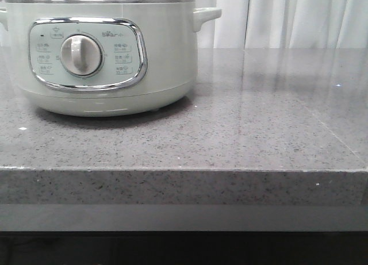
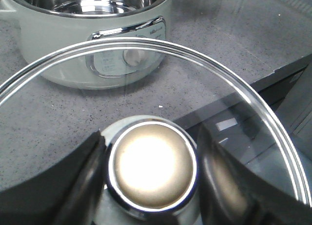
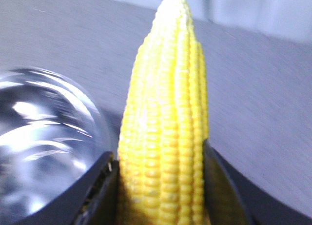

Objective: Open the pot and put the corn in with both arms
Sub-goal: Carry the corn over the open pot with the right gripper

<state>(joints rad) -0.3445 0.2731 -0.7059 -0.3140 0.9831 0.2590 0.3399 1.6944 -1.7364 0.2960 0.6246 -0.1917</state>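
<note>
Gripping the lid (image 2: 161, 108) by its knob (image 2: 152, 165), the left gripper (image 2: 151, 171) holds it off the pot (image 1: 103, 52), which stands open on the counter (image 1: 241, 138). Beside the lid, the right gripper (image 3: 161, 186) clamps the corn (image 3: 168, 117).

In the front view the pot (image 1: 109, 52) is cut off at nine o'clock, its left handle barely showing and its opening out of sight. The control panel (image 1: 87, 54) labels are too small to read. The lid (image 2: 161, 117) runs past the left wrist view's edges. The corn (image 3: 165, 122) base is cut off at six o'clock, and the pot's blurred shiny inside (image 3: 44, 142) sits at eight o'clock.
</note>
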